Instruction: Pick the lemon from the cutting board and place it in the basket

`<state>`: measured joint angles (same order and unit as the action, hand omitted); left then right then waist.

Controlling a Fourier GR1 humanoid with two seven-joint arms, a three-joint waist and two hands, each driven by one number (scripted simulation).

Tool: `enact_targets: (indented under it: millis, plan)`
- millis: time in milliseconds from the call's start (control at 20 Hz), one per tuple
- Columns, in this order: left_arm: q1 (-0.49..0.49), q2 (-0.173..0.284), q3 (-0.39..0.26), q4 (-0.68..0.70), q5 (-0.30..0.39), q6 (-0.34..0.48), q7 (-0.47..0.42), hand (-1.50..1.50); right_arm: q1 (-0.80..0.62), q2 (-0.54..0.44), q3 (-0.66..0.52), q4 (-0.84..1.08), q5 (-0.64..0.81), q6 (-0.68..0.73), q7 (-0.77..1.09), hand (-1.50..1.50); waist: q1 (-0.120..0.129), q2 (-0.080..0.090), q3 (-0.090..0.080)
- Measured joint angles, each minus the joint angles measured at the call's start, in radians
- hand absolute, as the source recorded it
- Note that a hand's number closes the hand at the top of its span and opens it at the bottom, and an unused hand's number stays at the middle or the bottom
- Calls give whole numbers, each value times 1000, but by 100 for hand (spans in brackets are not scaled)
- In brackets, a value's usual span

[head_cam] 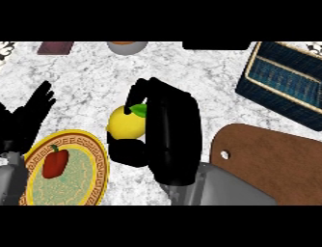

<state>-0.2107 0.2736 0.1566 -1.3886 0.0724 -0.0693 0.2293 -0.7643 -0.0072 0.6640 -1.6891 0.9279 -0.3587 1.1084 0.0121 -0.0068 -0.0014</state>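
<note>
My right robot hand [165, 140] curls round the lemon [125, 123] and hides its right side behind my fingers. The basket [292, 84] runs off the right edge, and my left forearm covers the plate's [78, 171] left rim. At the top edge a bowl [127, 46] and a dark reddish object [56, 47] are cut off.

The counter [192, 72] looks like polished white-grey marble with speckled veining. The board [277, 164] is brown wood, smooth and matt, with faint grain. The basket [292, 84] is dark blue wicker, coarsely woven, with a pale tan rim. The plate [86, 144] looks like glazed ceramic, yellow with a patterned border. The lemon [125, 124] has smooth, slightly shiny skin; the pepper [55, 163] is glossy red. Both hands [169, 140] are matt black.
</note>
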Motion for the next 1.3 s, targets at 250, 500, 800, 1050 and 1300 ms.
enact_targets:
  millis: [250, 500, 800, 1050, 1300]
  plan:
    - [-10, 5, 9, 12, -2, 2, 0, 0, -152, 0, -129, 37, 17, 76, 39, 150, -6, 2, 0]
    - [-18, -16, -2, 35, -27, 26, -23, 0, -283, -10, -277, 118, 23, 134, 27, 150, -9, 4, 0]
    - [-5, -2, 7, 19, -15, 4, -19, 0, -366, -65, -433, 233, 41, 159, -20, 150, -7, 6, 1]
    - [-4, -10, 6, 14, -15, 7, -18, 0, -408, -145, -517, 346, 73, 189, -49, 150, -7, 7, 1]
    - [-9, -5, 15, 17, -15, 5, -20, 0, -386, -211, -586, 410, 87, 196, -91, 150, -8, 7, 1]
